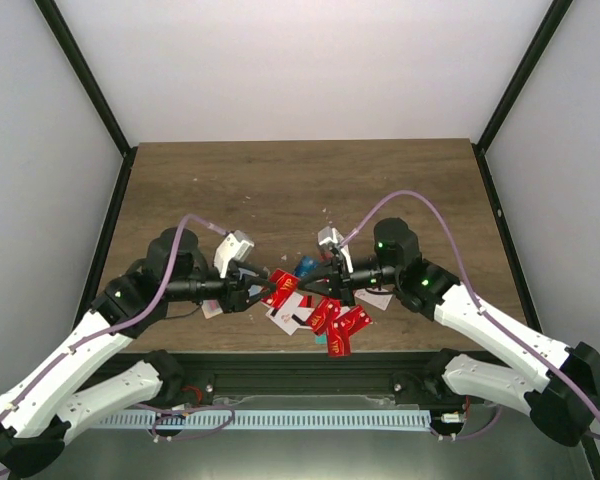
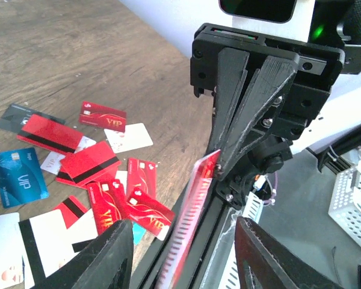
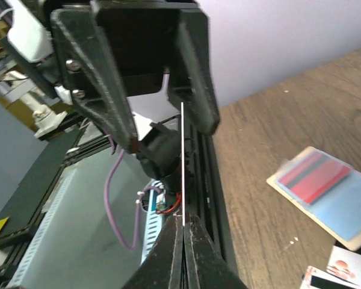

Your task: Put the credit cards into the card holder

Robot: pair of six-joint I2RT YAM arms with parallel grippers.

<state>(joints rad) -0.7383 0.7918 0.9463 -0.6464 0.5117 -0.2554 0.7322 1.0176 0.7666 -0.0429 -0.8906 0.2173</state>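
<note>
left wrist cam pretty much tells the story: my right gripper (image 2: 219, 171) comes down from the top of that view with both fingers pinched flat together on one red card (image 2: 195, 198), which hangs edge-on and a bit tilted. my left gripper (image 2: 183, 224) sits under it with the fingers (image 2: 117, 253) spread apart, one on each side of the card's free end, so the card is between them but not clamped. in the right wrist view the same card is just a thin pale line running up from my closed right tips into the gap of the left one, right next to one of the left fingers; can't tell if it's actually touching. the rest of the credit cards (image 2: 102, 180) are in a loose overlapping heap flat on the wooden table (image 1: 300, 190), near its front edge, below where the two grippers meet: mostly red, a blue one off to the side, a few white ones with black stripes. the card holder (image 3: 325, 192) shows up in the right wrist view, tan rim, lying flat on the table apart from the held card, with a blue and a red face showing on top of it. from the top cam both arms point inward and meet in the middle over the heap.
</note>
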